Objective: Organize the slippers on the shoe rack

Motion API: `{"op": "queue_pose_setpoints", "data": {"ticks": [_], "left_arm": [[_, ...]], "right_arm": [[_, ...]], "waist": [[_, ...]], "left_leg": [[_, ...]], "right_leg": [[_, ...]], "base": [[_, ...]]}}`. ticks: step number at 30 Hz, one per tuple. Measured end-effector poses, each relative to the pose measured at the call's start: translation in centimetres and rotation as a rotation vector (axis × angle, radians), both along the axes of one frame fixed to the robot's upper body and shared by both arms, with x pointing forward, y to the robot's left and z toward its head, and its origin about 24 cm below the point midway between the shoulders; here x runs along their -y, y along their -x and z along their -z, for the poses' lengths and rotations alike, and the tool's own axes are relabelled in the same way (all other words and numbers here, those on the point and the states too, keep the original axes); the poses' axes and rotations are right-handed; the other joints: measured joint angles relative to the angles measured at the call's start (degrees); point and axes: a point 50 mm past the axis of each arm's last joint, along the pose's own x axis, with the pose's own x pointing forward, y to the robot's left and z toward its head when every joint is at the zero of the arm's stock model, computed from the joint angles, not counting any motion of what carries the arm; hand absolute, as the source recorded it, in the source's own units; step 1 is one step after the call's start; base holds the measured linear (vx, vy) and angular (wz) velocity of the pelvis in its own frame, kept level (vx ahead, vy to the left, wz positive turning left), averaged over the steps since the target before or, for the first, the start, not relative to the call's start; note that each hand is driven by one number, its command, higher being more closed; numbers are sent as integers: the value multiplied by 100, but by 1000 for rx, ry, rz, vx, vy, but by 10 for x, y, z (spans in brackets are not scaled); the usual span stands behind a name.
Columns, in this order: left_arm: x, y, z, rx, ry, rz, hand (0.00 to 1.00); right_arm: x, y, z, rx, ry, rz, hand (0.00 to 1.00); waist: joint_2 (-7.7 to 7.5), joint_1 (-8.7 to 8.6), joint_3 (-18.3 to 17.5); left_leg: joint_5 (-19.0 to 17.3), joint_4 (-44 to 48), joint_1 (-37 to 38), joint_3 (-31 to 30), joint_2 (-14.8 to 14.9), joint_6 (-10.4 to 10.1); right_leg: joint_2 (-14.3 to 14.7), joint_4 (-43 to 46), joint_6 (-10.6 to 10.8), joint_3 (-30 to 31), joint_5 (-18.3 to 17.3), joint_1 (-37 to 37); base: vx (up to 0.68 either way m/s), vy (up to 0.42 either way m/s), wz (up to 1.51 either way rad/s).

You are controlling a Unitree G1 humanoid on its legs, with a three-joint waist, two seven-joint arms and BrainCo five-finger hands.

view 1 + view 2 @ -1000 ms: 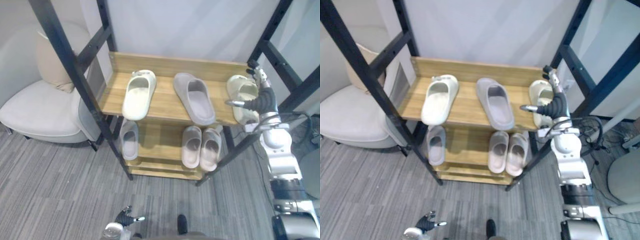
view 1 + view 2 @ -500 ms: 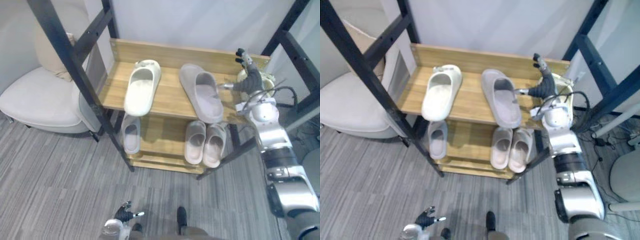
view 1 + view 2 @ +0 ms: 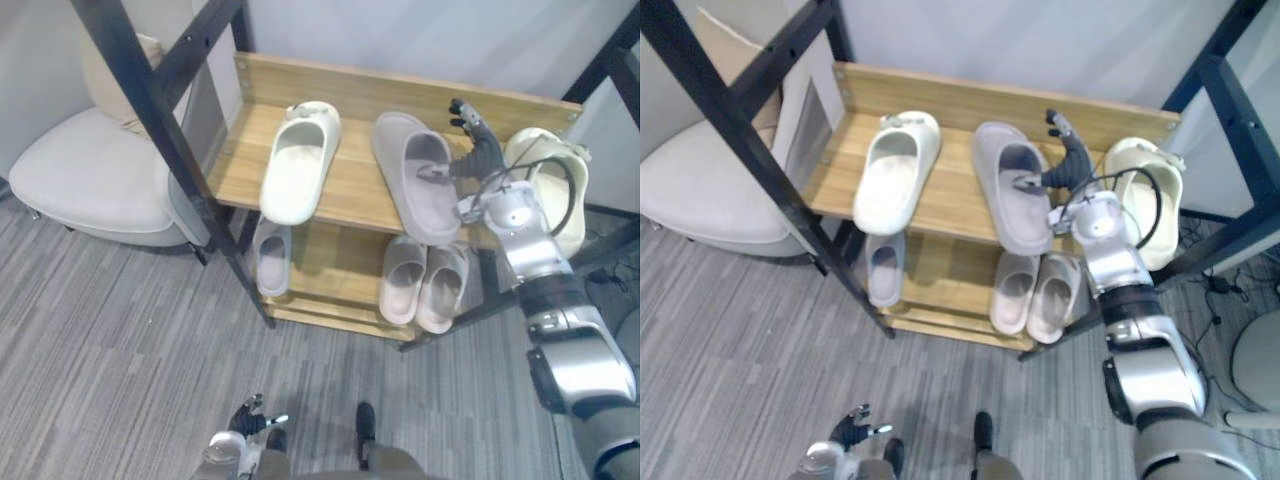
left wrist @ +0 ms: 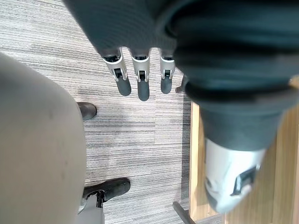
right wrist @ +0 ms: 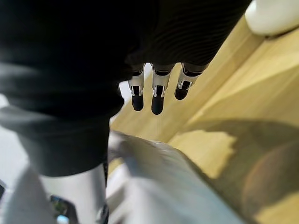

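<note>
three slippers up on the top shelf of the shoe rack (image 3: 350,195); left cream slipper (image 3: 300,160) lies slightly angled near the left end; the grey slipper (image 3: 420,195) sits in the middle, slanted; the right cream slipper (image 3: 545,170) is at the far right end, sticking out past the shelf's front corner; and there's the right hand (image 3: 478,152), up over the top shelf between the grey slipper and the right cream slipper; its fingers are straight and pointing towards the back board, holding nothing; the thumb is spread out sideways over the grey slipper's opening, though whether it touches i cannot tell; down on the lower shelf, a lone grey slipper (image 3: 268,265) at the left and a pale pair (image 3: 405,285) side by side, touching, at the right; the left hand (image 4: 142,81) hangs low above the striped grey carpet (image 3: 120,340), fingers relaxed and empty; a pale armchair (image 3: 90,190) stands just left of the rack
</note>
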Motion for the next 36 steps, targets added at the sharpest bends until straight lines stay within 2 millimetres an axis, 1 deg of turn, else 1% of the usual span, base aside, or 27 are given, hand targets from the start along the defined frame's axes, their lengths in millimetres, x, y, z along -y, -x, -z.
{"op": "queue_pose_setpoints", "data": {"ticks": [9,14,17,20,22,28,31,36], "left_arm": [[0,0,0,2,-1,-2,0],[-1,0,0,3,-2,-2,0],[-1,0,0,2,-3,-2,0],[-1,0,0,1,-3,-1,0],[-1,1,0,-1,-4,1,0],[0,0,0,-2,-12,18,0],[0,1,0,-5,-16,25,0],[0,5,2,-21,-22,35,0]], "right_arm": [[-2,0,-3,6,-50,-34,100],[-2,3,1,4,-87,-57,100],[-5,10,6,15,-102,-90,100],[-6,19,15,19,-105,-107,100],[-7,27,26,7,-106,-123,100],[-12,52,35,67,-175,-158,100],[-14,62,30,111,-177,-180,100],[-22,84,11,247,-206,-237,100]], "waist": [[-3,12,13],[-9,11,16],[-10,6,16],[-11,-4,16],[-15,-8,13],[-27,-53,-4],[-26,-88,-23],[-27,-145,-123]], "left_leg": [[1,1,21,-45,2,0],[0,3,48,-39,6,0],[0,7,61,-27,9,0],[0,10,123,-23,15,0],[-2,7,179,-31,22,1],[-2,29,191,-6,15,0],[-1,52,238,32,13,-2],[1,64,241,61,12,1]], "right_leg": [[-2,0,0,-54,0,5],[-1,0,0,-49,0,31],[0,0,0,-38,0,41],[4,0,1,-36,-1,104],[8,0,5,-38,-13,200],[2,0,8,-3,-15,206],[2,1,8,39,-15,215],[0,34,9,86,-15,215]], "base": [[6,4,3],[0,0,0],[0,0,0],[0,0,0],[-7,2,2],[-33,3,-2],[-19,2,-6],[-29,7,-4]]}}
